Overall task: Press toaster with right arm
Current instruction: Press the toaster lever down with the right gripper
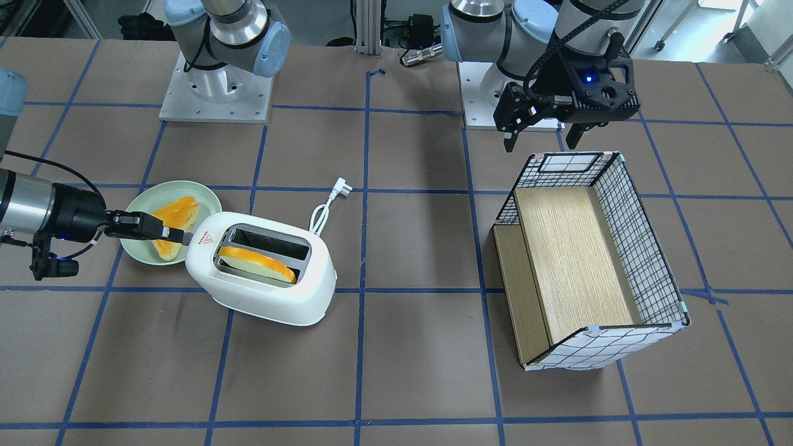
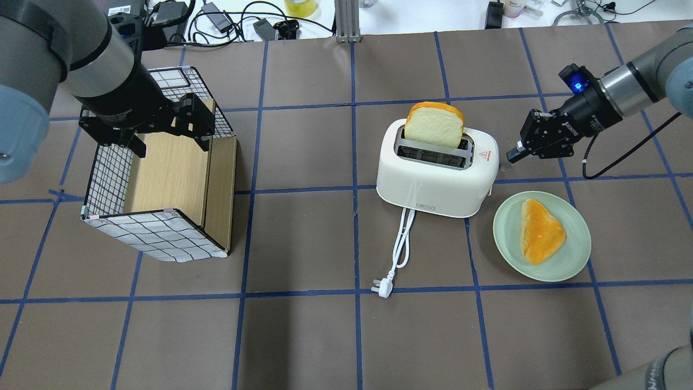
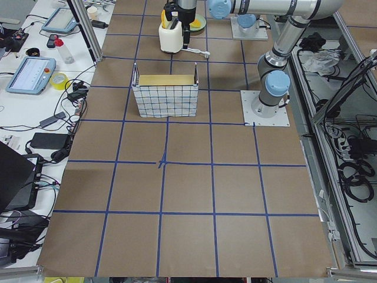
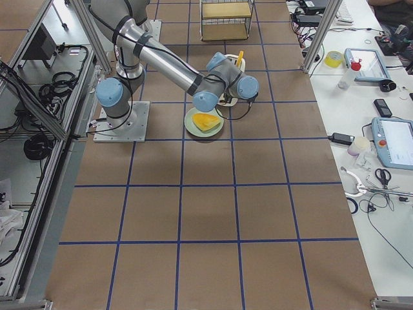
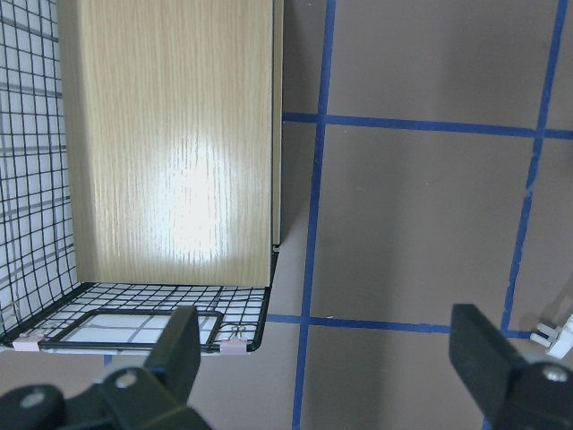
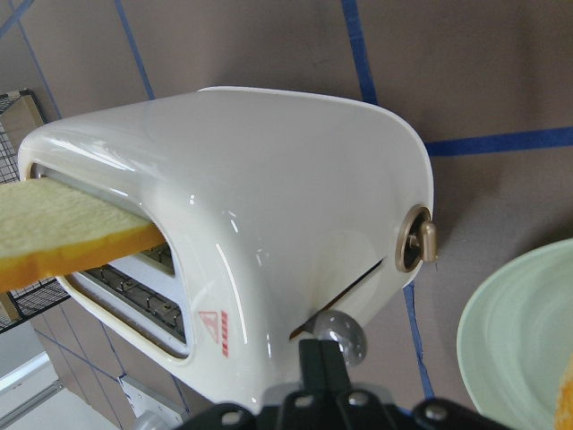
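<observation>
The white toaster (image 2: 433, 176) stands mid-table with a bread slice (image 2: 435, 123) sticking high out of one slot. My right gripper (image 2: 510, 157) is shut and empty, level with the toaster's end that bears the red triangle sticker. In the right wrist view the shut gripper (image 6: 320, 354) is right at the small round grey lever knob (image 6: 343, 337) on the toaster's (image 6: 269, 206) end. In the front view it (image 1: 181, 236) reaches the toaster's (image 1: 266, 291) left end. My left gripper (image 2: 162, 127) hangs open over the wire basket; its fingers (image 5: 183, 349) are spread.
A green plate (image 2: 574, 254) with a second bread piece (image 2: 540, 230) lies beside the toaster, under my right arm. The toaster's white cord and plug (image 2: 403, 244) trail toward the robot. The wire basket (image 2: 108, 179) with a wooden shelf stands on the left.
</observation>
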